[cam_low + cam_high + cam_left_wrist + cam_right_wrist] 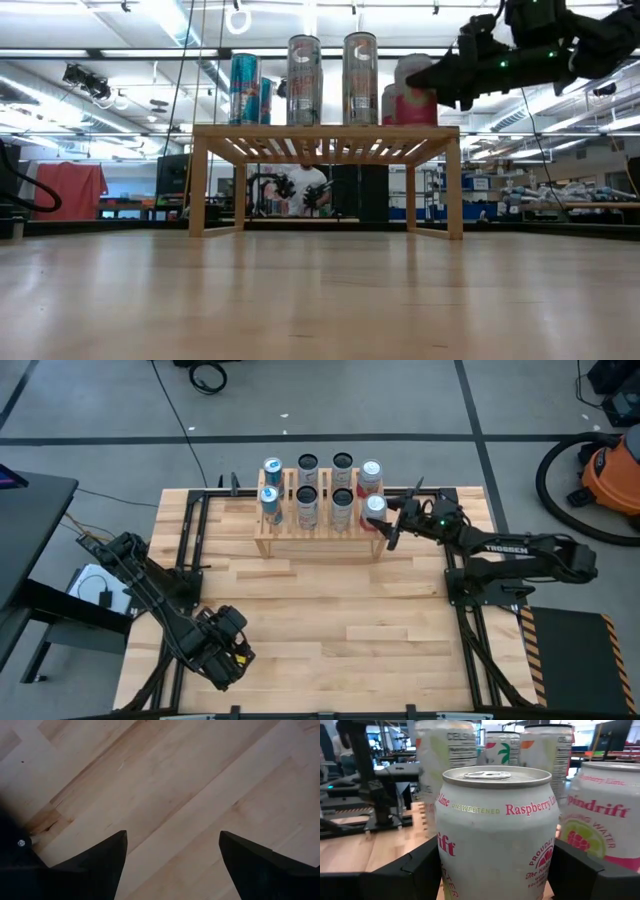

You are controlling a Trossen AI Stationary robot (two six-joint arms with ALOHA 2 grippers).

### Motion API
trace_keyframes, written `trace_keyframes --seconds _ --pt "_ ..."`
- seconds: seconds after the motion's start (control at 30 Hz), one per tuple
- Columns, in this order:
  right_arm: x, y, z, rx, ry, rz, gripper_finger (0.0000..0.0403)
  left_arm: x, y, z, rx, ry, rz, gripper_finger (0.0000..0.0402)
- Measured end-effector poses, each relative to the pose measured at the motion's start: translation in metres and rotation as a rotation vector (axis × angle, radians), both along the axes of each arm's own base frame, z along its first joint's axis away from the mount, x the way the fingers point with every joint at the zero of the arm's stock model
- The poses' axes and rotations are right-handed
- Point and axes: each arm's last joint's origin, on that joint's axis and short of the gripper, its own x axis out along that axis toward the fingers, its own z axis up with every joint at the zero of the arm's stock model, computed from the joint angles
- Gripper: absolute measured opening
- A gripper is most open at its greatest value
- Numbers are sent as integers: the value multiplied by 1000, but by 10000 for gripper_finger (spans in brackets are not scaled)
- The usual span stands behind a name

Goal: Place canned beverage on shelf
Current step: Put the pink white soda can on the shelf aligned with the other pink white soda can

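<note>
At the shelf's (320, 542) right end, the right gripper (495, 870) brackets a raspberry-lime Spindrift can (495, 835) on the front tier, fingers flanking it; actual contact I cannot tell. Withdrawing crookedly could knock it into neighbouring cans (342, 508). Left gripper (172, 865) waits wide over the table.

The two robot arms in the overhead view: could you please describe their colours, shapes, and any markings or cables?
Both arms are dark, jointed segments. The right arm carries white TROSSEN lettering, and green lights glow near the right gripper. The left arm shows exposed wiring near its base. The left gripper has two matte black fingers tapering to points.
</note>
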Motion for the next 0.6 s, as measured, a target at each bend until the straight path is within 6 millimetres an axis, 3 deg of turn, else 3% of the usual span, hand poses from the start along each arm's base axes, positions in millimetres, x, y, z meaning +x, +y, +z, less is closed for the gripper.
trace_keyframes --seconds 0.6 --pt "-1 -11 -2 -19 2 27 333 1 -1 0 -10 -9 3 316"
